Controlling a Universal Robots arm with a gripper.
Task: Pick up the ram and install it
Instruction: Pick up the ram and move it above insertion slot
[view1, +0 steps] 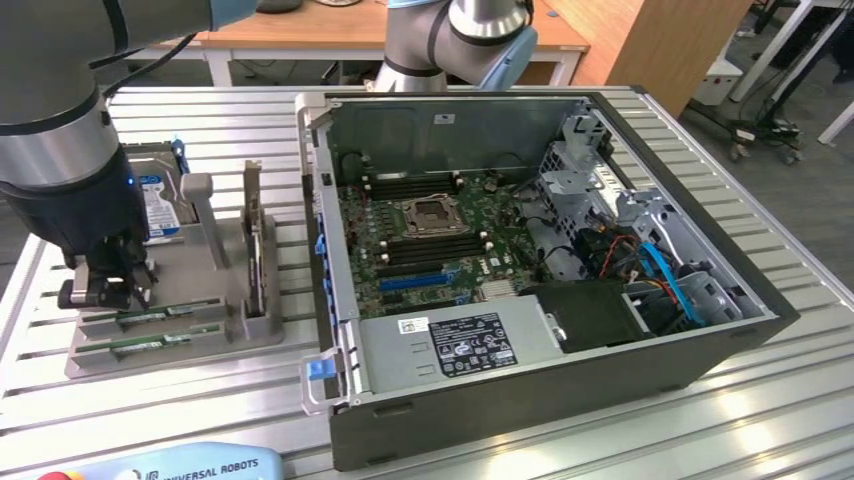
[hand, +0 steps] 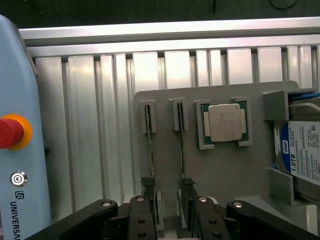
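The gripper (hand: 167, 192) hung low over the near end of a grey holder (hand: 225, 170), its two black fingertips (hand: 148, 182) standing apart and clamped on nothing. The ram (hand: 151, 150), a thin green stick standing on edge in a narrow slot of the holder, ran lengthwise down to the fingertip on the side nearer the teach pendant (hand: 20, 150). It passed just inside that fingertip, and whether the two touched could not be told. A second stick (hand: 180, 145) stood on edge in the neighbouring slot, parallel to the first, and its near end met the other fingertip, so each finger sat at about one stick. Beyond these slots the holder kept a square silver processor (hand: 226, 122) lying flat in a framed recess. Past that a blue-labelled hard drive (hand: 302, 155) stood in a bracket at the holder's far side. The holder rested on a ribbed aluminium table (hand: 90, 125), with the pendant lying on the same table well clear of the sticks. In the exterior view the holder lay just beside an open computer case (view1: 534, 400), at that view's left of it. Inside the case a green motherboard (view1: 400, 255) lay flat, with a bare processor socket (view1: 434, 215) near its middle and long dark memory slots on both sides of the socket. A grey power supply (view1: 454, 345) with a black label sat in the near corner, and blue cables (view1: 667, 275) lay toward the exterior view's right.
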